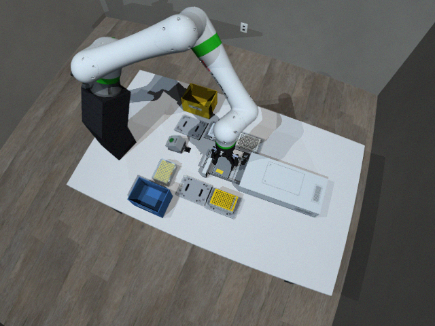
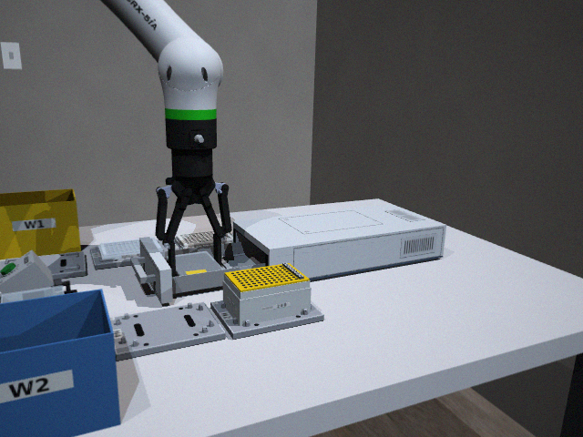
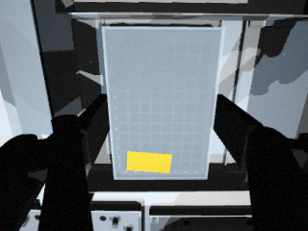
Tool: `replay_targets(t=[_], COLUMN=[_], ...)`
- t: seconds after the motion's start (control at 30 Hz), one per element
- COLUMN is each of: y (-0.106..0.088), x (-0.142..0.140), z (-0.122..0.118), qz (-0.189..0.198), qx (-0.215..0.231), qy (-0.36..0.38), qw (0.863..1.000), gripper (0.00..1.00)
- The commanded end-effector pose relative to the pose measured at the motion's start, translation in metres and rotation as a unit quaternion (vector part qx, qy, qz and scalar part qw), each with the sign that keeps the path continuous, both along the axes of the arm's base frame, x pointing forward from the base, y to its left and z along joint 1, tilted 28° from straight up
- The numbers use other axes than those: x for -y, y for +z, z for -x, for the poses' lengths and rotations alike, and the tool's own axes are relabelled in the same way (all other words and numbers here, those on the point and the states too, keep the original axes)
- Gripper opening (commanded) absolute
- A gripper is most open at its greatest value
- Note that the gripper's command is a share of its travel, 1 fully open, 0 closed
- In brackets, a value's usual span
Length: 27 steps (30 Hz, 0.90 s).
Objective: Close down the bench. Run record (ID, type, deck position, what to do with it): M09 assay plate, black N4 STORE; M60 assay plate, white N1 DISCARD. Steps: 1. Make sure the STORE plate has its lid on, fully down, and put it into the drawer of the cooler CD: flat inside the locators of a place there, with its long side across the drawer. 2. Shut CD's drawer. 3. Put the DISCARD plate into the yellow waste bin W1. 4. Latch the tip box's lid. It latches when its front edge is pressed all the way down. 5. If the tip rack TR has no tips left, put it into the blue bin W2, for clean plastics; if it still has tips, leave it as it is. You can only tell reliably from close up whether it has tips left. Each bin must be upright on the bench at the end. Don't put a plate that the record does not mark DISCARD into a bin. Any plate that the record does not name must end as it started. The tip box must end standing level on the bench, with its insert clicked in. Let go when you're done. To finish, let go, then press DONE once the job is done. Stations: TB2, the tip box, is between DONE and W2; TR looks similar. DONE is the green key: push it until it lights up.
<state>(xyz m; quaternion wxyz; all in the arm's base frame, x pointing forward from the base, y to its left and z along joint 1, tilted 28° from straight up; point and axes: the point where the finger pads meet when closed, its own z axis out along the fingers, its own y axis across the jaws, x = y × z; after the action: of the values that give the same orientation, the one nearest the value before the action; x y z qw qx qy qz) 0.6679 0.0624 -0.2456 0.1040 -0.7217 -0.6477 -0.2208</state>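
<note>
Wrist view: the lidded plate (image 3: 161,101) is filling the middle, a yellow label near its lower edge; the wells are showing only faintly through the lid, and the plate's own colour cannot be told.
Gripper (image 2: 193,256): reaching straight down into the open drawer (image 2: 162,277) of the cooler (image 2: 339,235), fingers clamping the plate by its long sides.
Plate position: sitting low in the drawer; whether it is resting flat in the locators is hidden by the drawer walls.
Top view: the wrist is covering part of the drawer; the yellow label and much of the plate are peeking out.
Yellow bin (image 2: 39,220): cut off at the left edge, marked W1.
Blue bin (image 2: 56,361): cut off at the corner, marked W2.
Yellow-topped rack (image 2: 266,291): standing just in front of the drawer; tips cannot be made out.
</note>
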Motion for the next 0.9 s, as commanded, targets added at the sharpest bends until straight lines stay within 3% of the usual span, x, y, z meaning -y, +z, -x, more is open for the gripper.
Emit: replay_targets(t=[0.0,0.87], y=[-0.0001,-0.0033], x=[0.0002,-0.0014], z=[-0.0010,-0.0017], qz=[0.000,0.000], qx=[0.001,0.001], qy=[0.000,0.000], qw=[1.000,1.000], gripper=[0.10,0.10])
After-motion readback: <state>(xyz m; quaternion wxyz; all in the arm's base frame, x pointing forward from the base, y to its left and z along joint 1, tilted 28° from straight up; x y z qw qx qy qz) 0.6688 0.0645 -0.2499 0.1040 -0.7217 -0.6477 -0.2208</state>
